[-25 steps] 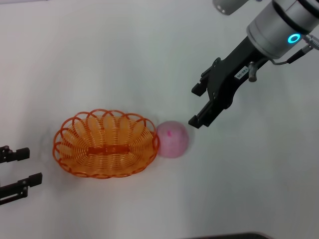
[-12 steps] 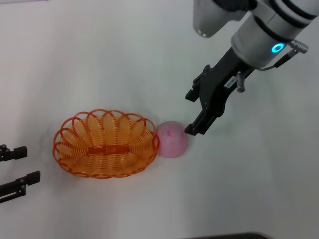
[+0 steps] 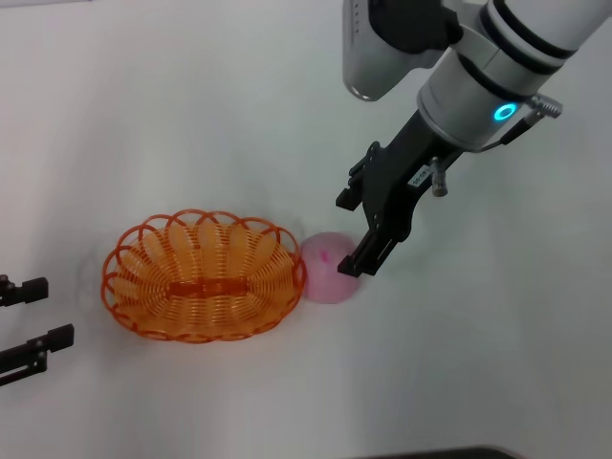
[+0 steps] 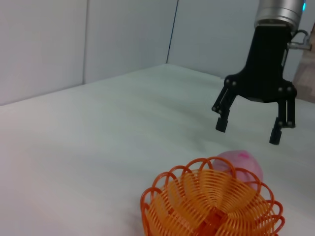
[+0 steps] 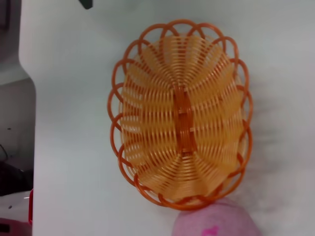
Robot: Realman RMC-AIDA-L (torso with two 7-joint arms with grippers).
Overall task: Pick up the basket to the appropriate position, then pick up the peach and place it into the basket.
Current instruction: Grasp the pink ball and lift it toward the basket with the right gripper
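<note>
The white table [image 3: 191, 115] fills the head view, and the biggest change on it is the right arm: a second ago it reached in from the upper right corner of the frame, and it has since swung leftward and lower, so its silver wrist now sits upper centre-right. With it the right gripper [image 3: 356, 236] has come from clear of the fruit to only partly over it. Its fingers are spread apart and hold nothing; the lower one [image 3: 366, 256] overlaps the right edge of the peach in this view, while the left wrist view shows both tips higher than the fruit, not yet around it.

The basket [image 3: 203, 275] sits at lower left of centre, upright and empty, exactly where it was in both earlier pictures. The peach [image 3: 327, 270] rests on the table just right of it, touching or almost touching the scalloped rim, also unmoved.

The left gripper [image 3: 27, 320] lies at the lower left edge, fingers parted and empty, and has slid slightly further out of frame.

I judge that the basket step is finished and the peach pick-up is under way: the right gripper must move further across and drop so its fingers straddle the fruit before closing. The near rim leaves little room on that side, so a finger could catch the wire loops.
</note>
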